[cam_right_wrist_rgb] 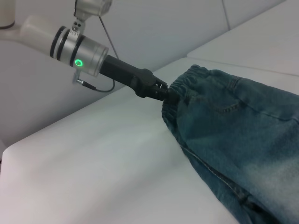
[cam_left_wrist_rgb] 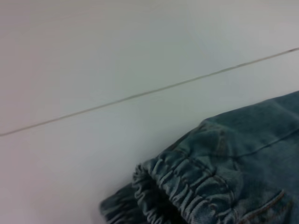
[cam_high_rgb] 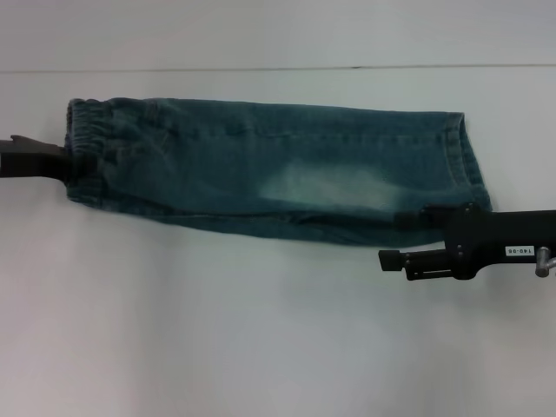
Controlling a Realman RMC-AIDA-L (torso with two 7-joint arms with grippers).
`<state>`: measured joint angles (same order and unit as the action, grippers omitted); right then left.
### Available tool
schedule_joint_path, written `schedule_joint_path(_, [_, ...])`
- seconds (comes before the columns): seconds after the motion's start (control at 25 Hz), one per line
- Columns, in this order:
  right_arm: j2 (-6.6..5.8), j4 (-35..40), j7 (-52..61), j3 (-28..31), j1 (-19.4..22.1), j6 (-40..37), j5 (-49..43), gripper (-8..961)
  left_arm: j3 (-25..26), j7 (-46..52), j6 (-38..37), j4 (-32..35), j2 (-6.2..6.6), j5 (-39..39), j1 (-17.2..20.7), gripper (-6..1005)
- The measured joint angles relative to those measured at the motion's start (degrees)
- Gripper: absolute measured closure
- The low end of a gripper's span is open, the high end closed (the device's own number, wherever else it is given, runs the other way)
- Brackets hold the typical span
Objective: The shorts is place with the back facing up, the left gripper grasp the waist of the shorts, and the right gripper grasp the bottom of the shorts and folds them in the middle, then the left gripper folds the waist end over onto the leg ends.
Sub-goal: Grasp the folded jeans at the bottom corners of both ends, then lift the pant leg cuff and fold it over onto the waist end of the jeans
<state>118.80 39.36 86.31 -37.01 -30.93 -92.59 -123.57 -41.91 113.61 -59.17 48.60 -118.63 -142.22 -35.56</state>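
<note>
Left gripper (cam_high_rgb: 71, 165): at the left edge of the head view, pressed together on the waist of the shorts (cam_high_rgb: 87, 148); the right wrist view shows its tip buried in the gathered elastic. Judged to be taking hold of that end to lift and carry it over.

The shorts (cam_high_rgb: 278, 169): across the upper middle of the head view, already doubled lengthwise into a long narrow band, stretched between the two arms on the white surface (cam_high_rgb: 261, 347). The faded patch sits near the centre.

Bottom of the shorts (cam_high_rgb: 465, 156): the stitched hems at the right end.

Right gripper (cam_high_rgb: 415, 219): lower right of the head view, open at the near lower corner by the hems. The first fold looks complete; carrying the waist over onto the leg ends is not yet done.
</note>
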Motion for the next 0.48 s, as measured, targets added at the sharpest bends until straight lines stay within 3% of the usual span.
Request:
schedule_joint_path(0.4, [0.21,-1.5,0.0,-0.5,-0.9,1.3,0.0,199,-1.1,6.3,-12.4,8.2,0.59,-0.5,-1.0,868])
schedule_joint_path(0.48, [0.44,-2.3,0.0,-0.4,-1.3,2.8,0.3,302,-1.8,8.7,-15.6,10.2,0.89,-0.5,-1.7,879])
